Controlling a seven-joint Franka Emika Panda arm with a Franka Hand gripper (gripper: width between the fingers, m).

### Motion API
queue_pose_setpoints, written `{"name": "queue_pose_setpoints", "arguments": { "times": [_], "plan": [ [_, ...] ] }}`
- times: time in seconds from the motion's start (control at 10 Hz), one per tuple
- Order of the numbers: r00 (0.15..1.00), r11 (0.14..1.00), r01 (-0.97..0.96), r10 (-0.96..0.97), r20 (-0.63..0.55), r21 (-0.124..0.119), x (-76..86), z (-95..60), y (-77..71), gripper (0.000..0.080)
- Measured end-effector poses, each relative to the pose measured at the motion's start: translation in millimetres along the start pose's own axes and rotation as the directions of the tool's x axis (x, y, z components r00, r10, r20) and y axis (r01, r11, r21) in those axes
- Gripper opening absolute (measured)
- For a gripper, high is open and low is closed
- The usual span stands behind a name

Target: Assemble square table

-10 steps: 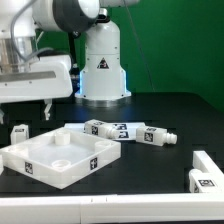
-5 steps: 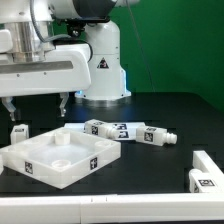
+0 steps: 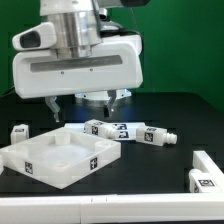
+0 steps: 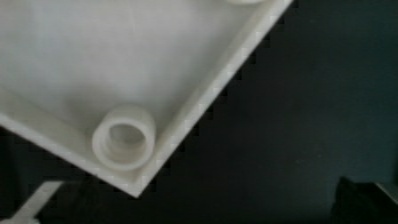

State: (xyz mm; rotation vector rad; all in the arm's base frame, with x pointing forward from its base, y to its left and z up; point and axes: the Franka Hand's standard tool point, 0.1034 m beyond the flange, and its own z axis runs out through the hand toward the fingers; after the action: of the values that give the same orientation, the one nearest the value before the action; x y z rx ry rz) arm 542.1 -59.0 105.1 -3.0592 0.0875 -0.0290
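white table socket point(image 4: 125, 133), wrist view close-up

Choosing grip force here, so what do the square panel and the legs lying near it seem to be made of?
Square panel: likely moulded white plastic, smooth with a soft sheen on its rim and round socket. Legs: apparently the same white plastic, duller, carrying printed black-and-white tags.

The arm point(image 3: 72, 30) holds its hand point(image 3: 82, 102) wide open, fingers point(image 3: 53, 104) pointing down.
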Motion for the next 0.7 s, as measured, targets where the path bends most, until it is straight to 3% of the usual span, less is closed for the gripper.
{"name": "queue_pose_setpoints", "arguments": {
  "times": [0.2,0.4,0.5,0.6,0.7],
  "plan": [
    [1.0,1.0,-0.005,0.005,0.008,0.001,-5.4,4.1,4.4,0.0649],
    [1.0,1.0,-0.016,0.016,0.003,-0.006,-3.2,6.5,-1.6,0.0649],
    [1.0,1.0,-0.007,0.007,-0.009,-0.017,5.3,13.9,-26.0,0.0649],
    [1.0,1.0,0.019,-0.019,-0.024,-0.016,26.6,15.9,-50.6,0.0649],
    [0.998,0.999,0.044,-0.044,-0.046,-0.013,46.6,12.2,-62.9,0.0649]
  ]
}}
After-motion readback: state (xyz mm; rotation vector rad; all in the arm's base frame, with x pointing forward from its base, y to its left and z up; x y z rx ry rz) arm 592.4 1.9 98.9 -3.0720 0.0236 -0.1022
